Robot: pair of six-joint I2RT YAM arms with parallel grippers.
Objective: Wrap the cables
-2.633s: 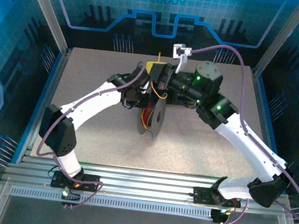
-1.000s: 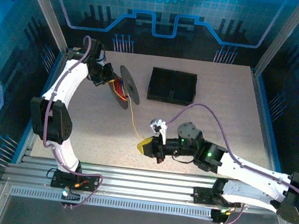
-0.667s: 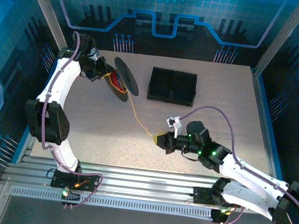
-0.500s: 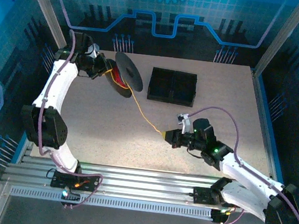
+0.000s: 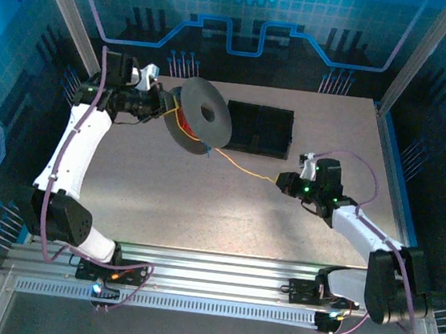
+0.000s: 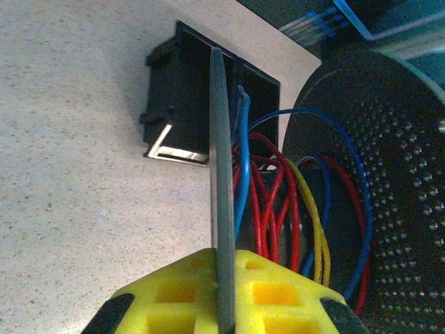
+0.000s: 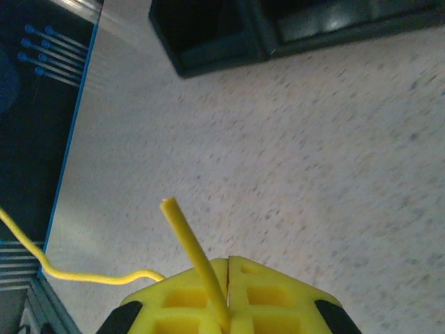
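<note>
My left gripper (image 5: 167, 112) is shut on the thin grey flange (image 6: 221, 202) of a dark spool (image 5: 215, 130), held up at the back left. Red cables (image 6: 268, 209), blue cables (image 6: 242, 167) and a yellow-orange cable (image 6: 311, 223) are wound round the spool's core, next to its perforated flange (image 6: 396, 181). The yellow-orange cable (image 5: 243, 167) stretches from the spool to my right gripper (image 5: 284, 182) at mid right. In the right wrist view that gripper (image 7: 228, 292) is shut on the cable (image 7: 189, 243), whose short free end sticks out above the fingers.
A black two-compartment tray (image 5: 269, 132) stands at the back centre, just right of the spool, and appears again in the left wrist view (image 6: 182, 104) and the right wrist view (image 7: 229, 42). The speckled table (image 5: 163, 200) spreads out below the cable.
The left arm has lifted the spool and turned its face toward the camera. The right gripper has moved right, drawing the yellow-orange cable out nearly straight.
</note>
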